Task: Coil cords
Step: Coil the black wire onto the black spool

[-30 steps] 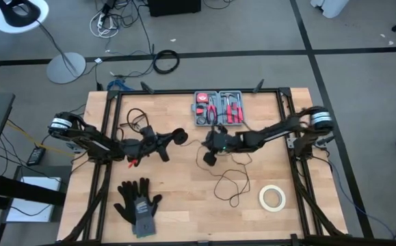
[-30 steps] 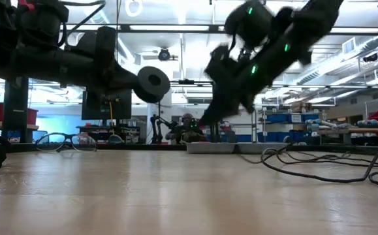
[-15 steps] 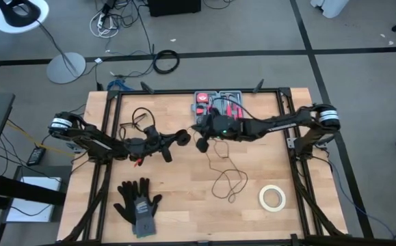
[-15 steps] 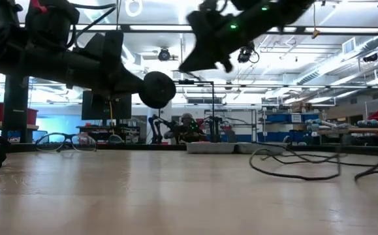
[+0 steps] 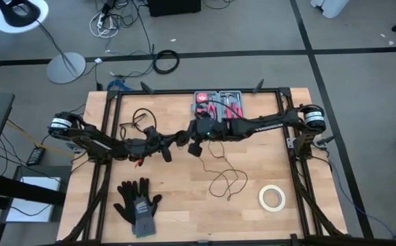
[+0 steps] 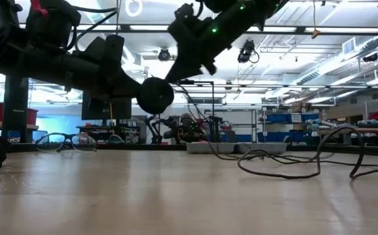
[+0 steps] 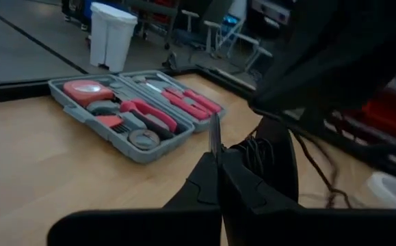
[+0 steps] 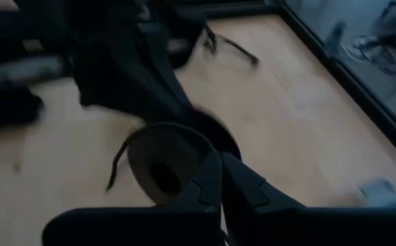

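The cord is a thin black wire; its loose loops (image 5: 225, 179) lie on the table right of centre (image 6: 293, 166). A round black spool with cord wound on it hangs above the table's middle, with my left gripper (image 5: 174, 141) shut on it. My right gripper (image 5: 192, 145) reaches in from the right, slanting down, and stands shut right beside the spool (image 8: 165, 162). A strand of the cord (image 6: 198, 124) drops from there to the table. My left gripper pinches the spool (image 7: 215, 135) between its two fingers, coming level from the table's left. The spool stands on edge, its flat face toward the near edge, lifted clear of the table. My right gripper is shut on the cord close to the spool; its own fingers (image 8: 242, 188) hide the place of contact. The cord hangs slack below it, and its loops lie on the table.
A grey tool case (image 5: 218, 108) lies open at the far middle. A white tape roll (image 5: 271, 197) sits near right, black gloves (image 5: 137, 201) near left. A pair of glasses (image 5: 137, 117) lies far left. Black frame rails run along the table's sides.
My right gripper has risen and gone toward the table's left, up to the spool in my left gripper, staying shut. The cord has come along with it: its loops have slid leftward on the table and a strand now hangs from above.
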Robot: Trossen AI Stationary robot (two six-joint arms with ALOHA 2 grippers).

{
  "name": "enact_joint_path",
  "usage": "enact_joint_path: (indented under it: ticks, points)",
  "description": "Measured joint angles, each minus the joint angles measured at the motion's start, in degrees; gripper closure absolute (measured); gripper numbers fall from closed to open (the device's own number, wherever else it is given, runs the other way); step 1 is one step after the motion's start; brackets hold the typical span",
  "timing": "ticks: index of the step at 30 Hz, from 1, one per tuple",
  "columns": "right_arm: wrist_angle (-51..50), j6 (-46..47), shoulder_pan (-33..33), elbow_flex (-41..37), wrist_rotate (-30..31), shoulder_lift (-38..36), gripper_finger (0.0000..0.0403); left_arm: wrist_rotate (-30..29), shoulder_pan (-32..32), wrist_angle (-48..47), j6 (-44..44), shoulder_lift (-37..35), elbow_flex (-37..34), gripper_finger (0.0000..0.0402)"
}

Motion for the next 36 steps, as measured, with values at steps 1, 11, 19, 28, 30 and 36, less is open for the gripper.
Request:
enact_joint_path:
  ticks: [1, 11, 19, 28, 30, 36]
  points:
    - [-1.3, 0.0, 0.2, 0.0, 0.1, -0.6, 0.0403, -0.6, 0.0, 0.4, -0.2, 0.0, -0.2, 0.0401]
    - [-6.8, 3.1, 4.7, -4.4, 5.8, -2.3, 0.0403, -1.8, 0.0, 10.6, -0.1, -0.1, -3.3, 0.0401]
    - [-7.0, 9.2, 3.2, -10.2, 10.6, -2.3, 0.0403, 1.0, 0.0, 12.3, 0.2, 0.0, -4.5, 0.0401]
    - [-5.1, 7.4, -1.7, -9.3, 9.8, -6.4, 0.0403, 2.8, 0.0, 11.8, 1.5, 0.0, -4.5, 0.0401]
    - [-3.5, 6.2, -2.2, -9.3, 9.4, -8.2, 0.0403, 2.7, 0.0, 11.3, 1.6, 0.0, -4.4, 0.0401]
    - [7.3, 3.4, -3.1, -9.3, 0.4, -10.6, 0.0403, 2.7, 0.0, 10.9, 3.1, 0.0, -4.2, 0.0401]
